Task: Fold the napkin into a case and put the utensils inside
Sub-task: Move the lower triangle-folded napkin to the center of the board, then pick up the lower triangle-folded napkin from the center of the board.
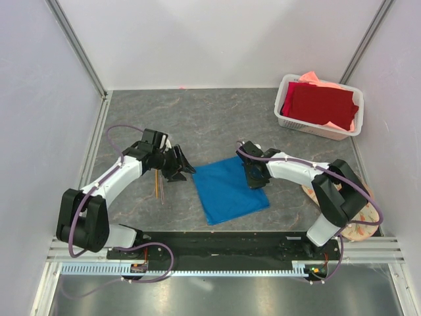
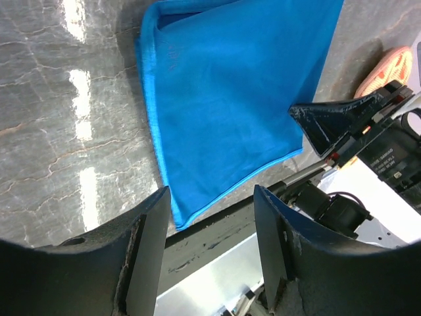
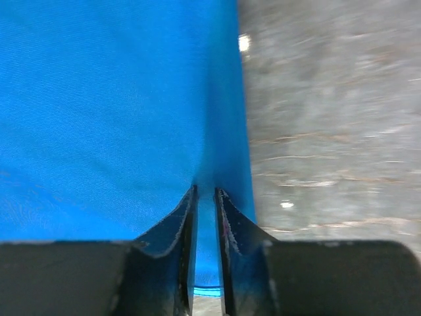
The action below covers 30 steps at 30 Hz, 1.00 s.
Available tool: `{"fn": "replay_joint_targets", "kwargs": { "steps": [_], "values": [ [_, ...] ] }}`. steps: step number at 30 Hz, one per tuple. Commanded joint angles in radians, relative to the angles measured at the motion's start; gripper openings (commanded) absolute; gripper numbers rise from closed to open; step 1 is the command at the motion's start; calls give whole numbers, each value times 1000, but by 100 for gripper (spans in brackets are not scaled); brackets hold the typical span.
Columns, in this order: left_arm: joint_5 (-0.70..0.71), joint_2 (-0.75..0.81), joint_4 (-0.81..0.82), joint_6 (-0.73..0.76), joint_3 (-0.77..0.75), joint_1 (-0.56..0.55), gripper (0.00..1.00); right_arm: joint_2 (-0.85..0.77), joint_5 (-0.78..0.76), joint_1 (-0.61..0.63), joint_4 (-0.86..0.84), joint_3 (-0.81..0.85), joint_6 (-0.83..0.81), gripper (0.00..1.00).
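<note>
Blue napkin on the table, with one gripper at its edge.

The napkin (image 1: 230,191) lies flat in the middle of the gray table (image 1: 217,118), and one edge shows two layers, so it is folded over. The right gripper (image 1: 253,176) is down on the napkin's far right edge. Its fingers are squeezed close together with nothing caught between them. The left gripper (image 1: 179,164) is just beside the napkin's left corner, with its fingers wide apart and nothing in them. The thin orange sticks (image 1: 158,184) lie on the table by the left gripper, apart from the napkin. In the far right corner sits a white basket (image 1: 309,126) with a dark red cloth (image 1: 319,102) and a pink cloth (image 1: 312,78) in it. A round flowery mat (image 1: 368,220) lies partly under the right arm.
</note>
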State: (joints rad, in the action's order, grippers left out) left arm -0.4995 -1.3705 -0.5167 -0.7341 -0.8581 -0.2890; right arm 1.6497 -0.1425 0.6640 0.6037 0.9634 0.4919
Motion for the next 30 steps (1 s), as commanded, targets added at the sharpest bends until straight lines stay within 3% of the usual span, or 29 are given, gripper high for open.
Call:
{"fn": "replay_joint_targets", "kwargs": {
  "steps": [1,6,10,12,15,16,20,30],
  "values": [
    [21,71,86,33,42,5,61,-54,-193,40,19,23,-74,30],
    [30,117,171,-4,119,5,62,-82,-178,187,39,126,-108,64],
    [70,116,187,-34,140,8,63,-24,-117,314,50,211,-35,74],
    [47,106,178,-53,139,11,61,-13,-68,376,22,218,-12,71],
    [26,119,201,-94,165,17,59,15,-43,445,-21,199,30,53],
    [13,146,230,-106,195,19,59,34,-39,462,-22,201,37,51],
    [-24,235,277,-149,252,21,59,64,-69,563,-7,222,62,51],
    [7,473,264,-136,321,25,64,108,-118,623,8,218,93,61]
  ]
}}
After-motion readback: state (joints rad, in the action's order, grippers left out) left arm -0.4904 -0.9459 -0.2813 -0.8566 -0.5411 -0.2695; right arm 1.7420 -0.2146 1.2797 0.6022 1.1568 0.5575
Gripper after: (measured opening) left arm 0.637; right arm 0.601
